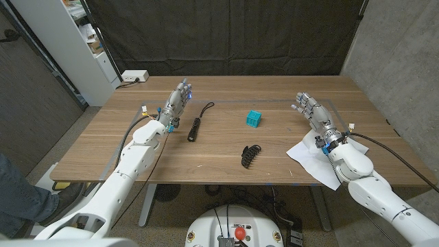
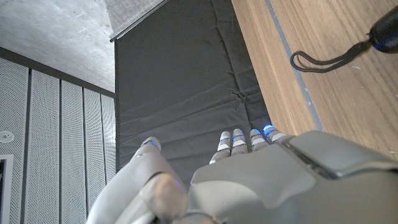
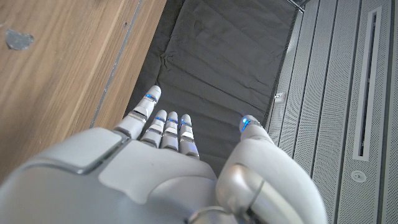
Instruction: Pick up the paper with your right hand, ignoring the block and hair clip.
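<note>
The white paper (image 1: pixel 306 154) lies at the table's right front, partly under my right forearm. My right hand (image 1: pixel 308 108) hovers beyond it, fingers apart and holding nothing; its palm (image 3: pixel 168 168) shows in the right wrist view. A teal block (image 1: pixel 254 119) sits mid-table and a black hair clip (image 1: pixel 250 155) lies nearer the front edge. My left hand (image 1: pixel 178 99) stands open at the far left, fingers stretched toward the back edge, also seen in the left wrist view (image 2: pixel 249 174).
A black flashlight with a cord loop (image 1: pixel 197 125) lies just right of my left hand; its cord (image 2: pixel 323 61) shows in the left wrist view. A white power strip (image 1: pixel 134 77) sits at the table's back left corner. A dark curtain hangs behind.
</note>
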Available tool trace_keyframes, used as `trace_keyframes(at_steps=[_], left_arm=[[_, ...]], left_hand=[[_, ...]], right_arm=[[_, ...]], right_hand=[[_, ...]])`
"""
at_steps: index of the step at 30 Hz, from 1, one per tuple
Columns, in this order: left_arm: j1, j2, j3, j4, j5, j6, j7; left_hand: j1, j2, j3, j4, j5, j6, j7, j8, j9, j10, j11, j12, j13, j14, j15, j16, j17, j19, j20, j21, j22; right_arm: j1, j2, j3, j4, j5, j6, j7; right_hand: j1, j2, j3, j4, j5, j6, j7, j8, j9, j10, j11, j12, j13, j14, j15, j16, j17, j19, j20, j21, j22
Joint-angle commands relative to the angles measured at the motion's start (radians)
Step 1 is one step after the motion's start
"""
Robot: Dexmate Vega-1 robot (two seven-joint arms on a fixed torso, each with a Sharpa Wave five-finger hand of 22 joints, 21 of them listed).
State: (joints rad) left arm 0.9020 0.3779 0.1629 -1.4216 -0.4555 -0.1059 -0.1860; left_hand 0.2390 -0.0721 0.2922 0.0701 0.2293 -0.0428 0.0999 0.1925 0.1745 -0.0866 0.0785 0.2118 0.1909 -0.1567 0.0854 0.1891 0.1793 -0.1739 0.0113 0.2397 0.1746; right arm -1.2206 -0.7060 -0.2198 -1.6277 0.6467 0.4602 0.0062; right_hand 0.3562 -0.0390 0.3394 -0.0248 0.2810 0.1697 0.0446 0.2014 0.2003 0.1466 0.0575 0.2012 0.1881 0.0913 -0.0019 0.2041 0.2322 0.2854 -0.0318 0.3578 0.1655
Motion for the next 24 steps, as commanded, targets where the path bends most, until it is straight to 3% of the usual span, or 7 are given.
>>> trace_keyframes(at_steps=[1,24], left_arm=[[0.019,0.006,-0.005,-0.024,0.000,0.011,0.009],[0.014,0.004,0.006,-0.021,0.006,0.012,0.008]], left_hand=[[0.002,0.010,-0.001,-0.005,-0.002,0.003,0.005,-0.002,0.004,-0.005,-0.003,-0.003,0.001,-0.010,0.001,-0.003,0.001,-0.031,-0.007,-0.006,0.003],[0.004,0.013,-0.003,-0.008,-0.003,0.005,0.005,-0.003,0.004,-0.006,-0.005,-0.003,0.001,-0.011,0.000,-0.003,0.001,-0.033,-0.001,-0.012,0.004]], right_arm=[[-0.030,-0.008,0.013,-0.014,0.000,0.008,-0.004],[-0.134,-0.029,0.068,-0.070,-0.015,0.028,-0.050]], right_hand=[[0.003,0.001,0.005,-0.005,0.006,0.009,-0.002,0.006,-0.001,0.009,0.000,0.004,0.005,0.011,-0.004,0.009,0.002,0.010,0.004,-0.005,0.001],[0.005,0.002,0.004,-0.010,0.007,0.008,-0.007,0.004,-0.002,0.013,-0.003,0.003,0.005,0.012,-0.005,0.009,-0.002,0.015,0.004,-0.016,0.001]])
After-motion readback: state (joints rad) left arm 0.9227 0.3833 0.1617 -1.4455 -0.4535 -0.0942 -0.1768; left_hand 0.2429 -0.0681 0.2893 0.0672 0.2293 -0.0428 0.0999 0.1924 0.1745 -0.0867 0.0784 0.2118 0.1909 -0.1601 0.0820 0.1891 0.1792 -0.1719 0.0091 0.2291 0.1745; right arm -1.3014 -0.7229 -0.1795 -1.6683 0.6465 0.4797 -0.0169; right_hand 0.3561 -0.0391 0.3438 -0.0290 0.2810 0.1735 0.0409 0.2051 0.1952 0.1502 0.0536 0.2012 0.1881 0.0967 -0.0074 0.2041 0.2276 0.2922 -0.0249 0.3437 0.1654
